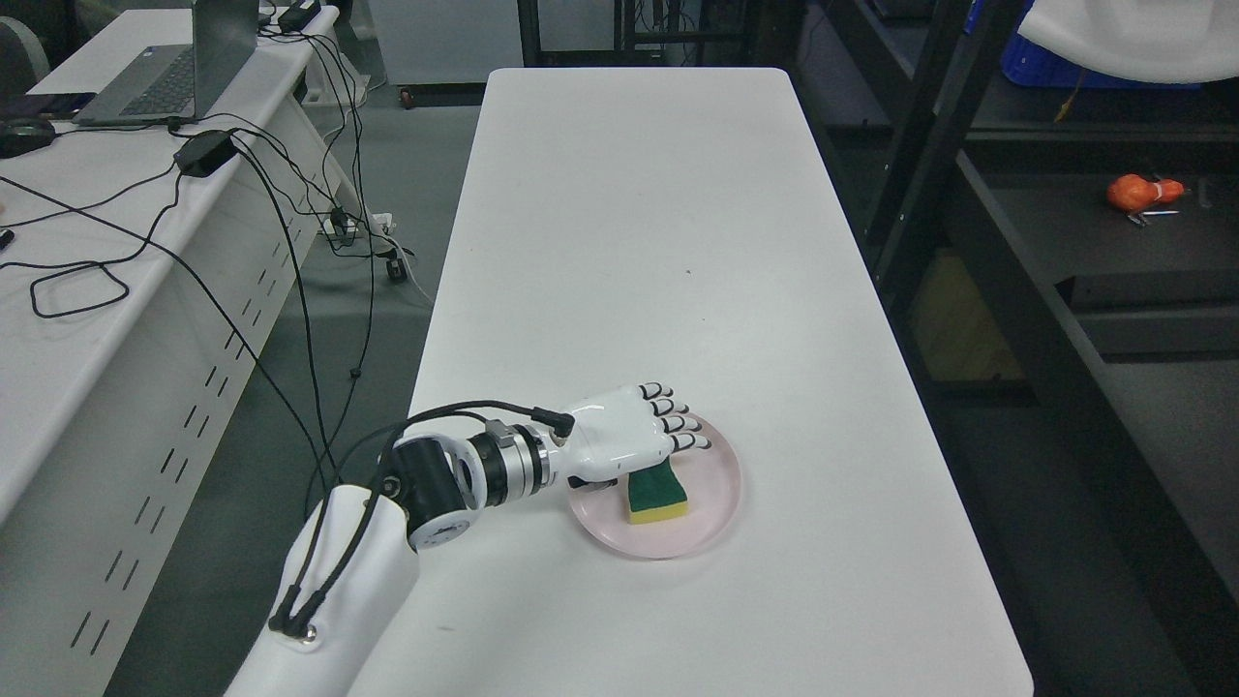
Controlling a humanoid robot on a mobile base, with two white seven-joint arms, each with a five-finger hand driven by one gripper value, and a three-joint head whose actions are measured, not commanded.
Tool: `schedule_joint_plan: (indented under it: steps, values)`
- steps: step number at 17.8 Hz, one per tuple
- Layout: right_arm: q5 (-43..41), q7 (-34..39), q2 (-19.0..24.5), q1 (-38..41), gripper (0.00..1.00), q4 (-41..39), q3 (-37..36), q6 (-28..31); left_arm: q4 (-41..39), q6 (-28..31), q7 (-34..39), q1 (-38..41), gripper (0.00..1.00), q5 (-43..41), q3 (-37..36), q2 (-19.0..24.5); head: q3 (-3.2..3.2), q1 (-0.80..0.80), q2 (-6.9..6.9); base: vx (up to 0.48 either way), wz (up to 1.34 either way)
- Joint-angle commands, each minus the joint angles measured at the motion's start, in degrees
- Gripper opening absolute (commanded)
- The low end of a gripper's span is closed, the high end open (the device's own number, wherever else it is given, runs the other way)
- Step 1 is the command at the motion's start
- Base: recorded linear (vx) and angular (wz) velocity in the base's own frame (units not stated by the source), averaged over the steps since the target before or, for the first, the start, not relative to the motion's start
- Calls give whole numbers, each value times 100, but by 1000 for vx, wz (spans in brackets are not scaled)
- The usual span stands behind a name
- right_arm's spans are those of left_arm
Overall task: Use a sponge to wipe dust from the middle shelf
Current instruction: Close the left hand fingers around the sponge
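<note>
Sponge point(658, 494): lying in pink plate point(711, 528) on near end of white table point(639, 242); green scouring face up, yellow foam beneath. Judging as light, soft, compressible, non-fragile, slightly grippy; plate beneath likely sliding if pushed.

Left hand point(629, 436): hovering over sponge's far end, 4 fingers point(678, 423) extended and close together, gripping nothing visibly; contact hard to confirm.

Advised hold: pinching the 2 long sides, thumb opposing fingers.

Dark shelving point(1065, 242): standing to the right.
</note>
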Motion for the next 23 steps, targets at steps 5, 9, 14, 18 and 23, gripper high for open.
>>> schedule_joint_plan:
  steps: [5,9,14,18,23]
  values:
    - [0,4,-100,1,100,-100,0,414,667,-8,1,10,85,-12,-343,-262,0,0,0,0,0]
    - [0,-5,-100,1,100,-100,0,414,693,-17,1,45,76,-4,-212,-262,0,0,0,0,0]
    - [0,4,-100,1,100,-100,0,414,693,-130,10,63,62,119,315,-402,0,0,0,0,0]
    - [0,4,-100,1,100,-100,0,414,693,-421,27,159,30,899,956,-464,0,0,0,0,0]
    - [0,4,-100,1,100,-100,0,414,615,-421,281,371,10,1980,1730,-522,0,0,0,0,0]
